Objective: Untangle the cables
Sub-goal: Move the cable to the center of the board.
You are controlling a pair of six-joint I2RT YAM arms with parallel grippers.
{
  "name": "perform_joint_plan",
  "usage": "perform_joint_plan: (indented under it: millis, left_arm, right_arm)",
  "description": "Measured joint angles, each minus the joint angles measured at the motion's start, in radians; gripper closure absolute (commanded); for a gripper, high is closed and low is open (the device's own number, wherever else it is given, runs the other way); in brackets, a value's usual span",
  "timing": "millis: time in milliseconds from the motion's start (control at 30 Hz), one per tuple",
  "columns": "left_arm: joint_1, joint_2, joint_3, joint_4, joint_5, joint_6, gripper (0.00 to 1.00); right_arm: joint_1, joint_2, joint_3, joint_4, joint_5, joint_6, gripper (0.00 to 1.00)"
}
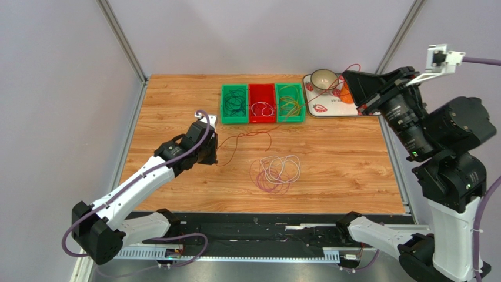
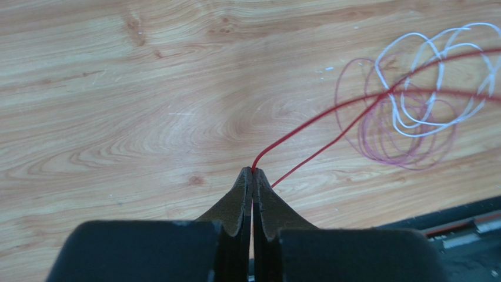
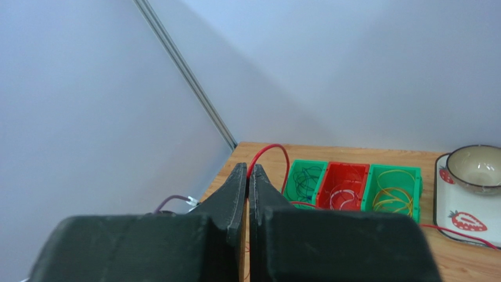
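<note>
A red cable (image 1: 250,134) stretches across the table between both grippers. My left gripper (image 1: 207,154) is low over the left of the table and shut on one end of it; the left wrist view shows the red cable (image 2: 306,126) pinched at the tips (image 2: 253,171). My right gripper (image 1: 348,75) is raised at the back right and shut on the other part, with the red cable (image 3: 276,147) looping out of its tips (image 3: 247,168). A pile of white and purple cables (image 1: 276,170) lies mid-table and also shows in the left wrist view (image 2: 411,111).
Three bins stand at the back: a green one (image 1: 225,104) with dark green cables, a red one (image 1: 251,103) with white cables, a green one (image 1: 301,103) with yellow cables. A strawberry-print tray (image 1: 320,110) with a bowl (image 1: 323,79) is at the back right.
</note>
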Motion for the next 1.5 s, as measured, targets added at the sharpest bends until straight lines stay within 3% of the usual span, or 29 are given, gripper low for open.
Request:
perform_joint_plan:
  millis: [133, 267, 500, 800, 900, 1500]
  left_arm:
    - [0.000, -0.060, 0.014, 0.000, 0.072, 0.010, 1.00]
    - [0.000, -0.121, 0.097, -0.003, 0.140, 0.024, 1.00]
    - [0.000, -0.127, 0.207, 0.039, 0.297, 0.025, 1.00]
    - [0.000, -0.088, 0.219, 0.062, 0.414, 0.023, 1.00]
    - [0.000, -0.077, 0.219, 0.069, 0.426, 0.023, 1.00]
    - [0.000, -0.076, 0.240, 0.088, 0.452, 0.024, 1.00]
  right_arm:
    - [-0.001, 0.021, -0.074, 0.012, -0.067, 0.019, 1.00]
    - [0.003, 0.061, -0.252, 0.087, -0.232, 0.087, 1.00]
    - [0.130, 0.256, -0.415, 0.140, -0.338, 0.147, 1.00]
    - [0.265, 0.325, -0.417, 0.182, -0.345, 0.156, 1.00]
    - [0.286, 0.357, -0.408, 0.198, -0.344, 0.156, 0.95]
    - [0.312, 0.402, -0.416, 0.212, -0.324, 0.158, 0.82]
